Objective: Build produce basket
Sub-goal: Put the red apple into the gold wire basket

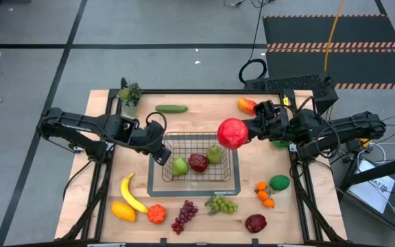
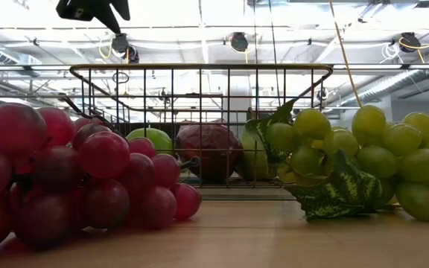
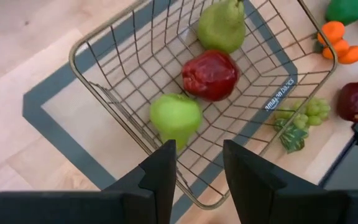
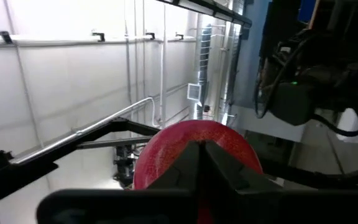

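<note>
Plastic fruit all round, so prob light, hard-shelled and a bit slick, nothing fragile imo. Right gripper (image 1: 249, 130) is up in the air w/ a big red apple (image 1: 232, 133), fingers clenched right down. Odd bit: from its own wrist cam the fingers look pressed together in front of the apple (image 4: 194, 149), so I'd guess it's pinching a stem or some small nub, not the round body. Can't actually see that contact tho. From above, the apple hangs over the basket's (image 1: 168, 137) right-hand rim. A smooth ball like that would squirt out of a wide pinch, so stem or straight across the middle is the spot to grab.

Basket sits mid-tabletop on its dark grey base, w/ a green pear (image 1: 180, 166), a dark red fruit (image 1: 198, 162) and another pear (image 1: 214, 154) already inside. Thin wire, likely light enough to skid if bumped.

Left gripper (image 1: 162, 155) is well above the basket's left rim, fingers (image 3: 163, 177) partly apart w/ nothing between them.

Low cam is mostly blocked by red grapes (image 2: 73, 175) and green grapes (image 2: 356, 152), so the basket floor is barely visible there.
</note>
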Robot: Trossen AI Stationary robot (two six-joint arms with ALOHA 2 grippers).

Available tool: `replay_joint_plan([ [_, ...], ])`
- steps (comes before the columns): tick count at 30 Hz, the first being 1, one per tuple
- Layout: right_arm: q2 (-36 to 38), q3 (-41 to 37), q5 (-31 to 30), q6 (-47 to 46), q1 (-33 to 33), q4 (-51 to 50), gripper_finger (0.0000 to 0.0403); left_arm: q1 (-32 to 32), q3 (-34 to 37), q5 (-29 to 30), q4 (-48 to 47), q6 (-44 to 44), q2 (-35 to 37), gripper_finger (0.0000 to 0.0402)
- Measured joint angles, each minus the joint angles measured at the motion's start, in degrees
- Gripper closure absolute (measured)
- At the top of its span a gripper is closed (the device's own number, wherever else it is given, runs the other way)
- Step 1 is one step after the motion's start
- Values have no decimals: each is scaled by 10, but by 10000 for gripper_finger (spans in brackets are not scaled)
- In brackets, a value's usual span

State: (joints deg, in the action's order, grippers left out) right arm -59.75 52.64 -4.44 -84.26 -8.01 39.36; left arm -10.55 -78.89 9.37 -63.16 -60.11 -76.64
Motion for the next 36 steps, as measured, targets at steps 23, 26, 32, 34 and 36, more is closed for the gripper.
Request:
replay_joint_plan([
  [23,0,0,-62,278,-54,22,400,-13,0,13,5,68,-10,270],
  [26,0,0,-96,380,-66,20,400,-13,0,13,5,84,-10,270],
  [32,0,3,-147,583,-94,24,400,-13,0,30,5,113,-10,270],
  [34,0,9,-154,635,-102,24,400,-13,0,33,5,122,-10,270],
  [36,0,17,-155,686,-108,24,400,-13,0,37,5,134,-10,270],
])
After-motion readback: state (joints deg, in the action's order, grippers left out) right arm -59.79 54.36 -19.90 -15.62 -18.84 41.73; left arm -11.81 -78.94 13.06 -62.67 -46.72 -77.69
